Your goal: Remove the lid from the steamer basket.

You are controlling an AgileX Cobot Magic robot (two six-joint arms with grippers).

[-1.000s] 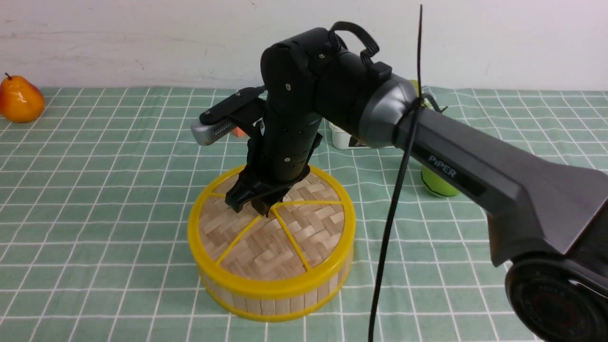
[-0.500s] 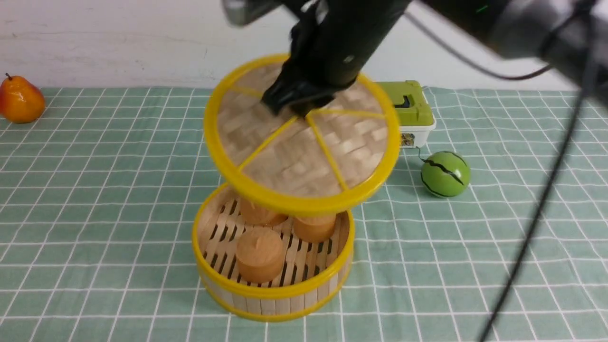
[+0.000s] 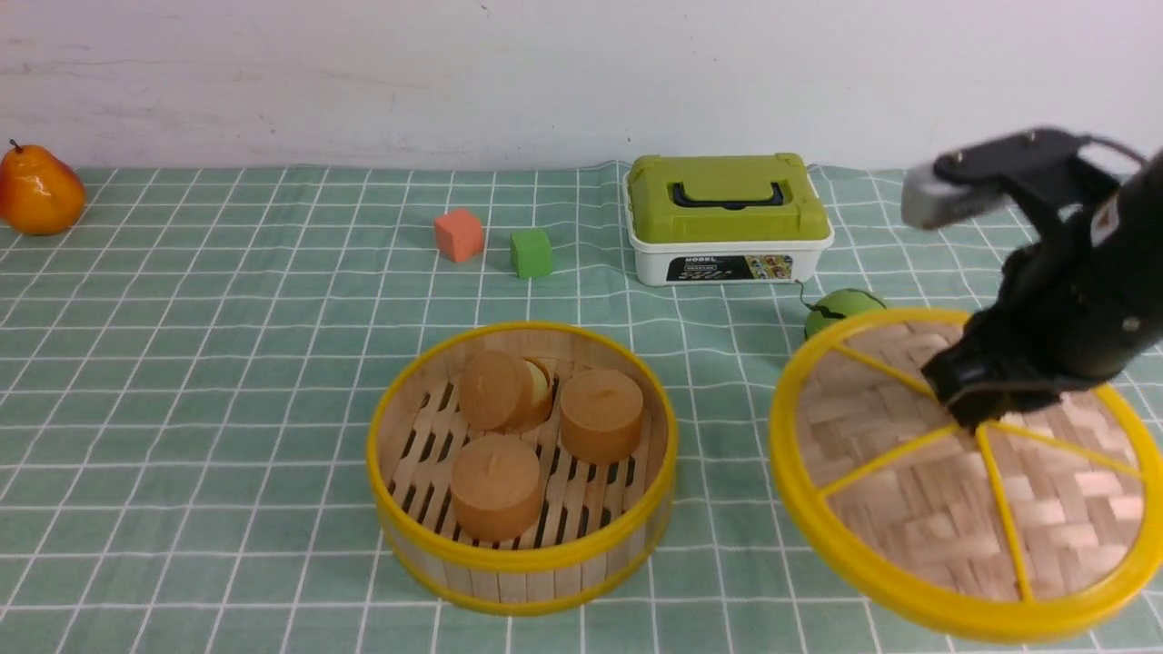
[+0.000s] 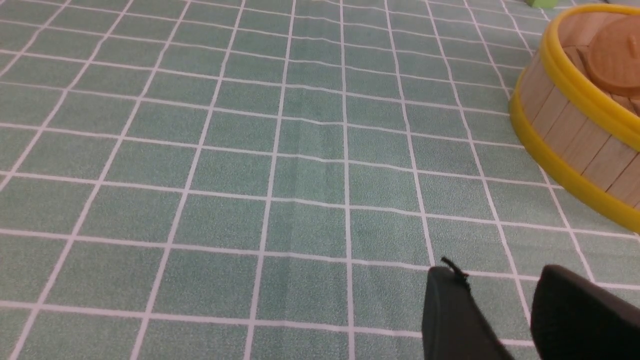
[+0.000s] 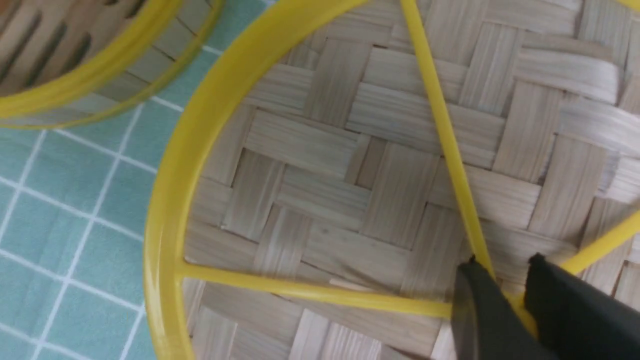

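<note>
The lid (image 3: 909, 490), a woven bamboo disc with a yellow rim and spokes, is at the right of the front view, off the basket and slightly tilted. My right gripper (image 3: 968, 413) is shut on the yellow hub where the spokes meet; the right wrist view shows the lid (image 5: 350, 150) and the gripper (image 5: 505, 262) closely. The steamer basket (image 3: 522, 554) stands uncovered at the centre with three brown round cakes inside. It also shows in the left wrist view (image 4: 575, 125) and the right wrist view (image 5: 75, 75). My left gripper (image 4: 500, 280) is open and empty, low over the cloth beside the basket.
A white box with an olive-green lid (image 3: 727, 218) stands at the back. A green ball (image 3: 840, 309) is partly hidden behind the lid. An orange cube (image 3: 458, 234) and a green cube (image 3: 531, 252) lie behind the basket. A pear (image 3: 36, 191) is at the far left.
My right gripper lifted the lid off the basket, then carried it right and down beside the basket. The basket is now uncovered, showing the cakes.
</note>
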